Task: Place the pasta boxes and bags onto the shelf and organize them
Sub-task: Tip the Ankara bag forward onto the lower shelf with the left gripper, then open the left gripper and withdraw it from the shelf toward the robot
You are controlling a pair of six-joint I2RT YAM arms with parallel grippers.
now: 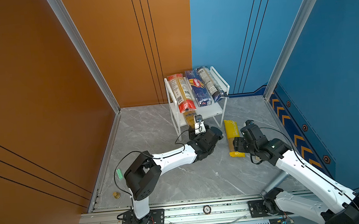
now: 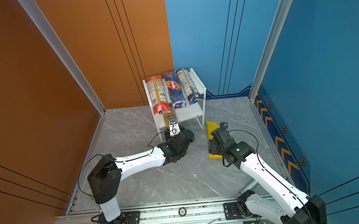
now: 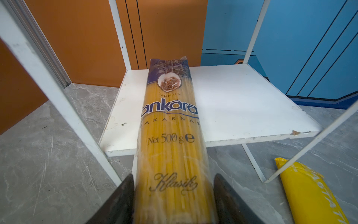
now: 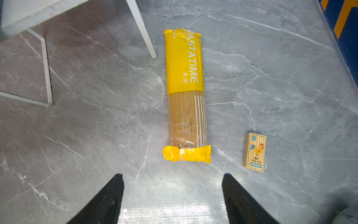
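The white two-tier shelf (image 1: 221,77) stands at the back wall. On its top board three packs lie side by side: red-ended clear (image 1: 181,92), dark blue Barilla (image 1: 197,87) and clear with a dark-blue label (image 1: 210,83). My left gripper (image 3: 173,175) is part open around the near end of the blue-yellow Ankara pack (image 3: 170,124). The pack's far end rests on the lower board (image 3: 242,108), near its left side. The bright yellow pack (image 4: 185,77) lies flat on the floor right of the shelf. My right gripper (image 4: 172,175) hangs open just short of its near end, with nothing between the fingers.
A small wooden chicken block (image 4: 255,152) lies on the floor beside the yellow pack. The shelf's thin white legs (image 3: 58,93) flank the Ankara pack. A green piece (image 1: 119,174) and a brass weight (image 1: 116,195) sit by the left floor edge. Orange and blue walls enclose the grey floor.
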